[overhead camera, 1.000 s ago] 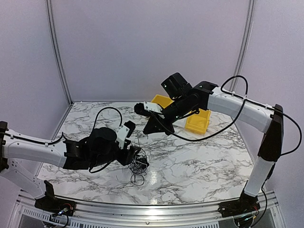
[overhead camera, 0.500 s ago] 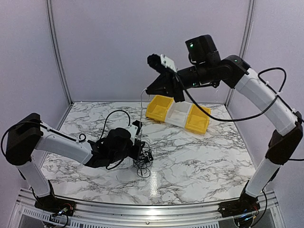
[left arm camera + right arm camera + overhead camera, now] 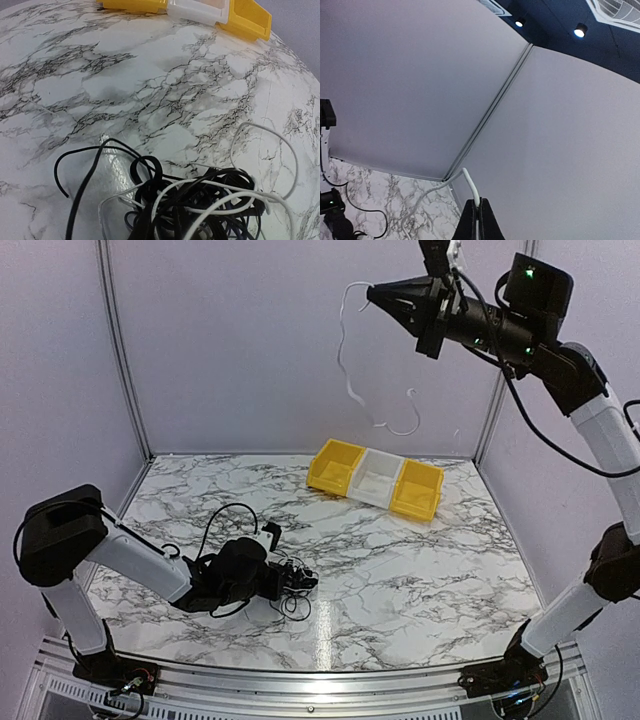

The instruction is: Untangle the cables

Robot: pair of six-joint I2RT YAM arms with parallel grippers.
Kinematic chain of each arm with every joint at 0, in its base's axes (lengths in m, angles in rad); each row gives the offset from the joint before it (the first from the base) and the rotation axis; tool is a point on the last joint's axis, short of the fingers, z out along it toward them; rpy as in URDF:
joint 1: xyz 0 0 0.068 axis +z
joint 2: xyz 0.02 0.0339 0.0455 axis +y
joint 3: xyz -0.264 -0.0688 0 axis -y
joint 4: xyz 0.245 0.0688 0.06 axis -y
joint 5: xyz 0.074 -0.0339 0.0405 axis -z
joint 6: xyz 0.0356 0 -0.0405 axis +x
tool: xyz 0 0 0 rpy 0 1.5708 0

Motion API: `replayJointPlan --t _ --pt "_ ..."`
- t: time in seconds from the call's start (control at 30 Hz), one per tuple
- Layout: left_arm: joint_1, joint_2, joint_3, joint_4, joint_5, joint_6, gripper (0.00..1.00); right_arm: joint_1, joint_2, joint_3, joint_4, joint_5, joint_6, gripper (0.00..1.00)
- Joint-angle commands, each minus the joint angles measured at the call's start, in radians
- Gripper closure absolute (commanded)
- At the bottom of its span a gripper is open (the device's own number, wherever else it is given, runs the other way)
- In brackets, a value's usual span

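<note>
Cables [image 3: 200, 202] are lying in a black-and-white knot on the table [image 3: 430, 560], near its front left. The left gripper [image 3: 293, 580] is pressing in at that knot (its fingers are not showing clearly in either view, so I cannot tell whether they are pinching anything). The right gripper [image 3: 374, 292] is squeezing one white cable [image 3: 471, 186] between closed fingers and holding it high above the bins [image 3: 375, 480]. A second ago this gripper was much lower than it is now. Half a second ago it was climbing, with the strand running straight down to the heap. Now the strand is dangling in loose curls, its lower end hanging free in the air, well clear of the table. That is looking like one cable pulled fully out, with the rest waiting to be separated.
</note>
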Motion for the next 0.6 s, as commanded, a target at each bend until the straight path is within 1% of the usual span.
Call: replayJointPlan --t 0.0,0.07,0.17,0.3,0.43,0.57 --pt "-0.012 -0.035 -0.060 -0.001 0.014 -0.082 0.83 -0.059 0.006 0.044 0.165 0.056 0.091 1.00" --pt "-0.017 -0.043 -0.069 -0.003 0.018 -0.093 0.78 -0.066 0.007 0.019 0.164 0.076 0.072 1.00" --pt "-0.032 -0.078 -0.055 -0.010 0.026 -0.090 0.66 -0.112 -0.014 -0.078 0.193 0.079 0.091 1.00" --pt "-0.048 -0.160 -0.013 -0.087 0.009 -0.107 0.52 -0.177 -0.050 -0.226 0.247 0.075 0.114 1.00" --pt "-0.054 -0.233 0.024 -0.196 0.006 -0.148 0.48 -0.220 -0.070 -0.336 0.293 0.069 0.129 1.00" --pt "-0.054 -0.310 0.024 -0.270 0.037 -0.196 0.44 -0.244 -0.073 -0.400 0.322 0.073 0.113 1.00"
